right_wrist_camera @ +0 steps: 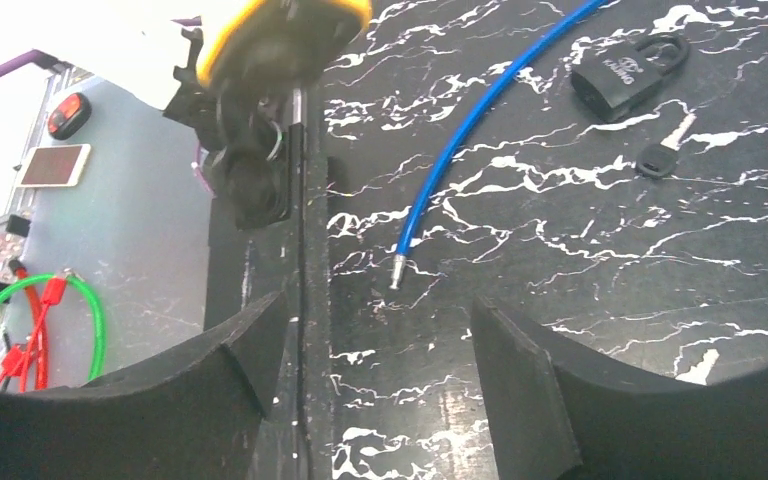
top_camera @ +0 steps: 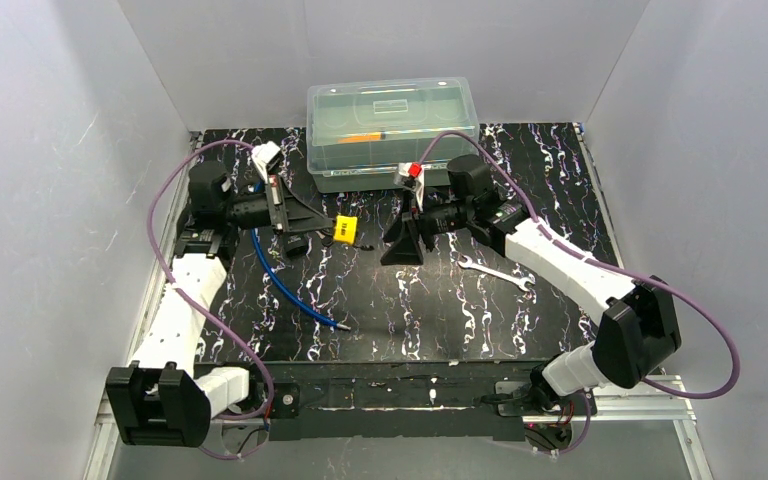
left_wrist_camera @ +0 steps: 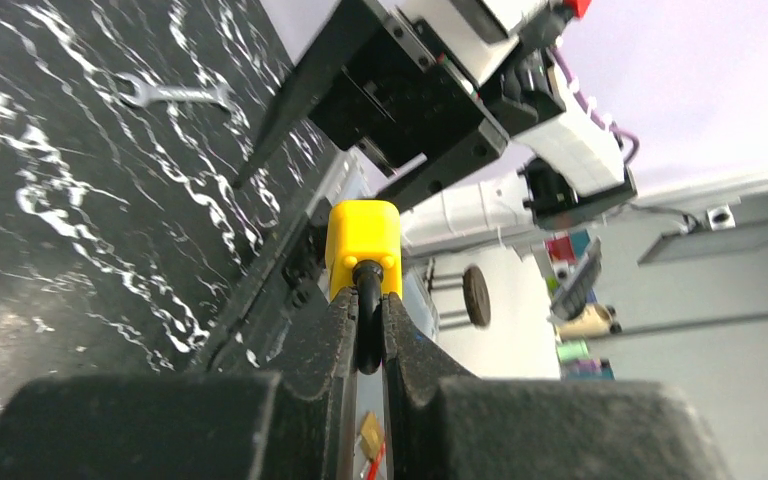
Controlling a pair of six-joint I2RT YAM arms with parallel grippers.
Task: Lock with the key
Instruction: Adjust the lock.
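My left gripper (top_camera: 322,224) is shut on the black shackle (left_wrist_camera: 367,325) of a small yellow padlock (left_wrist_camera: 362,242), holding it above the table (top_camera: 343,229). The padlock (right_wrist_camera: 280,30) shows blurred at the top of the right wrist view. A dark key bunch with a small ring (right_wrist_camera: 258,155) hangs at its underside. My right gripper (top_camera: 394,250) hovers just right of the padlock. Its jaws (right_wrist_camera: 380,310) stand open with nothing between them.
A blue cable (top_camera: 285,285) lies on the marbled mat, its metal tip (right_wrist_camera: 397,272) below my right gripper. A black padlock (right_wrist_camera: 625,75) and a black-headed key (right_wrist_camera: 660,155) lie beside it. A silver wrench (top_camera: 495,272) lies right of centre. A clear lidded box (top_camera: 392,130) stands at the back.
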